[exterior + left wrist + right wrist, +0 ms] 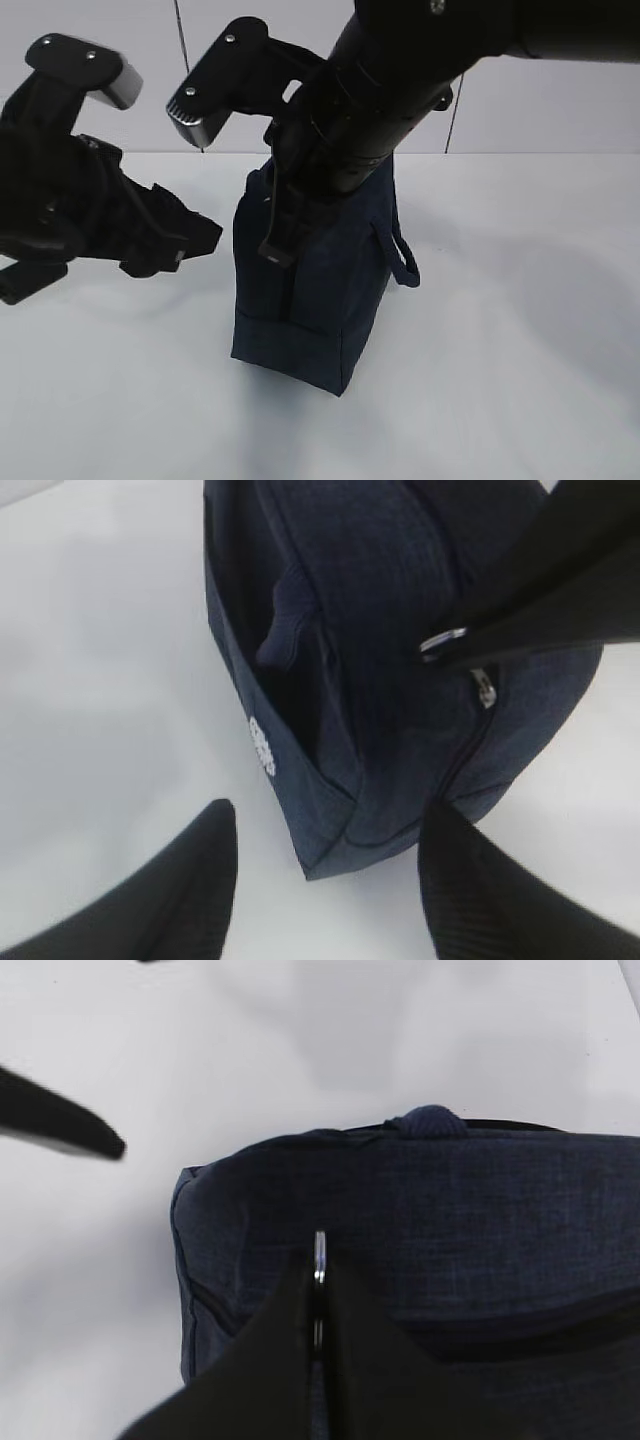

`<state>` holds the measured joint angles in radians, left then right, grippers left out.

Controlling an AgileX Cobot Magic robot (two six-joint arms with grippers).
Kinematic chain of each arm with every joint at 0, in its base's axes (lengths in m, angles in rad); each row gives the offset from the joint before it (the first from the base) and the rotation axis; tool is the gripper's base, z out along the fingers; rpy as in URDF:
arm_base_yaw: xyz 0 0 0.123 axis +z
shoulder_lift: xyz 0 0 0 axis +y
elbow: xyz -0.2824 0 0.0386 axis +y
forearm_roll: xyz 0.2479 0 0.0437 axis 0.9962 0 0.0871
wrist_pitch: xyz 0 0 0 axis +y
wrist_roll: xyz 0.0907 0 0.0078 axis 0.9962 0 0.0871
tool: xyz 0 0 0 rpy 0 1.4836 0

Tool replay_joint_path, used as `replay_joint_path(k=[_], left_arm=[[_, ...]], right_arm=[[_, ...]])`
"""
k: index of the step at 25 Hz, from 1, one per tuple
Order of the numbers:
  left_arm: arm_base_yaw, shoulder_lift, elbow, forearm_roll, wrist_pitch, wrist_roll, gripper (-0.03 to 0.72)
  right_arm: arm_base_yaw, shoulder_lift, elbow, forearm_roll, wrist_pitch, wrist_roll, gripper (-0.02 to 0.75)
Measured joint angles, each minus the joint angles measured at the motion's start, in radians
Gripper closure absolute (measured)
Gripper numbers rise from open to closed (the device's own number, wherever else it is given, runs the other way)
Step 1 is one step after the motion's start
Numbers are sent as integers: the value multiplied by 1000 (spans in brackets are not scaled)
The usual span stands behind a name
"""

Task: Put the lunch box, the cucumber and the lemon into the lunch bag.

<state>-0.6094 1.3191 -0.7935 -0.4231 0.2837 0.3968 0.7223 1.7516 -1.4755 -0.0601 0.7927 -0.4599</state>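
The dark navy lunch bag (310, 310) stands upright in the middle of the white table. My right gripper (318, 1270) comes down onto its top and is shut on the silver ring zipper pull (319, 1255); the left wrist view shows the same ring (443, 640) pinched at the black fingertips. My left gripper (330, 808) hangs open just left of the bag, off its upper part, with nothing between its fingers (190, 880). The zipper (470, 740) looks open along the stretch that shows. The lunch box, the cucumber and the lemon are out of view.
The white table (520, 350) stretches all round the bag. A loop handle (400, 260) sticks out on the bag's right side. A small white logo (262, 746) marks one face. A white wall (560, 110) rises behind the table.
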Motion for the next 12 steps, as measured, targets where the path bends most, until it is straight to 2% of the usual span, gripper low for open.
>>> replay_joint_path(k=[5, 12], left_arm=[[-35, 32, 0, -4, -35, 23, 281], [-19, -56, 0, 11, 132, 26, 281]], right_arm=[[0, 5, 0, 0, -2, -2, 717], [0, 5, 0, -2, -4, -2, 717]])
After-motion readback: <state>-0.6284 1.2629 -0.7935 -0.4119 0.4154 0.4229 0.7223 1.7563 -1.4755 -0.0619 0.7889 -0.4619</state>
